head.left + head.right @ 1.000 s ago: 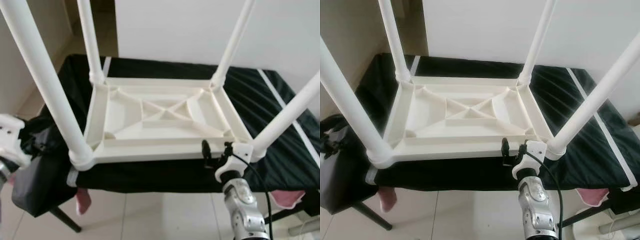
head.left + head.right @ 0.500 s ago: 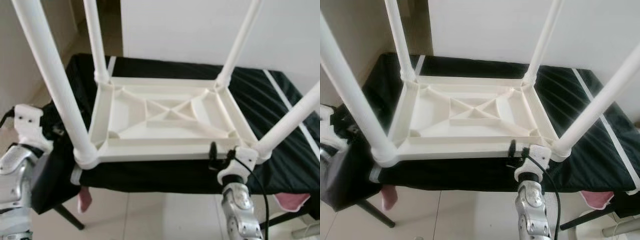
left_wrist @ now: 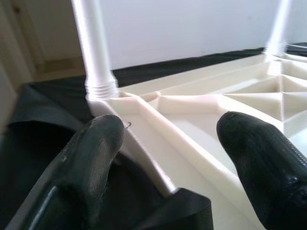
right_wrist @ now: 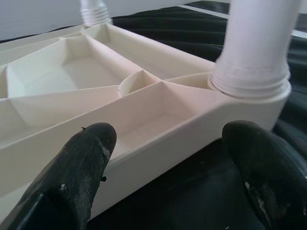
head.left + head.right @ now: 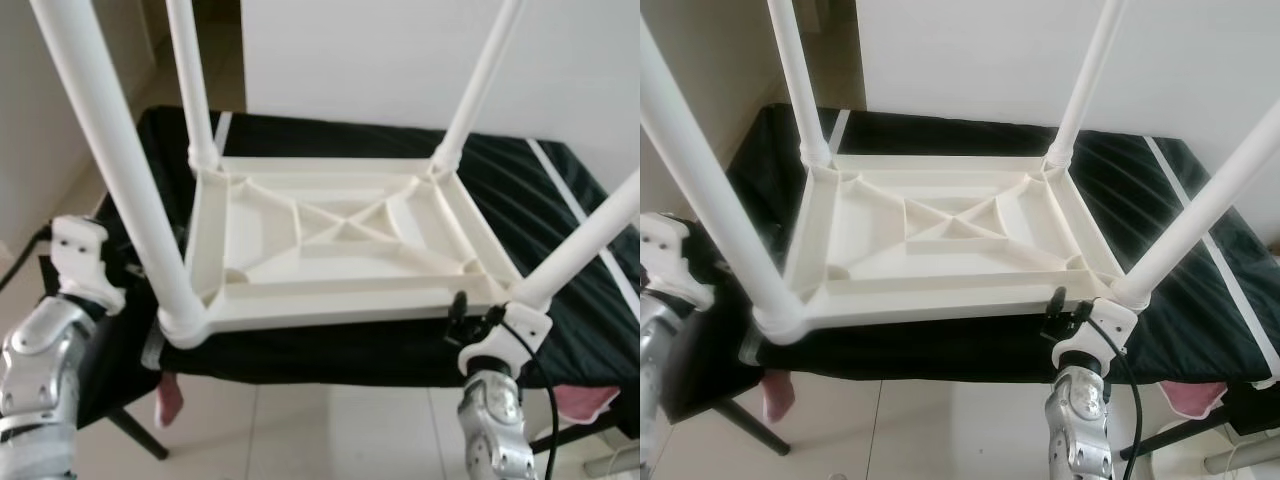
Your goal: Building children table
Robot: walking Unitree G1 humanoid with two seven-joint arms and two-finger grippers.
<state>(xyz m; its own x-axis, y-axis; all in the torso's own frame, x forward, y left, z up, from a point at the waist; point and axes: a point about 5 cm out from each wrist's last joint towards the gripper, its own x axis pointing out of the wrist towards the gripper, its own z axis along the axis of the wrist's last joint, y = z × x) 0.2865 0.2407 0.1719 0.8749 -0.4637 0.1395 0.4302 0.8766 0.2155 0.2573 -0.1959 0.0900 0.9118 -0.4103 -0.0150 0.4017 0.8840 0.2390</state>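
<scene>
Right wrist view: right gripper (image 4: 168, 167) spread before upturned table (image 4: 96, 91) corner; left gripper (image 3: 177, 143) spread.

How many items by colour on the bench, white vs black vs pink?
White: 5 – tabletop and 4 legs
Black: 1 – cloth
Pink: 2 – scraps hanging below the cloth
Total: 8

bright, even daylight; soft shadows; wrist views blur near fingers (image 3: 91, 158); head views sharp.
</scene>
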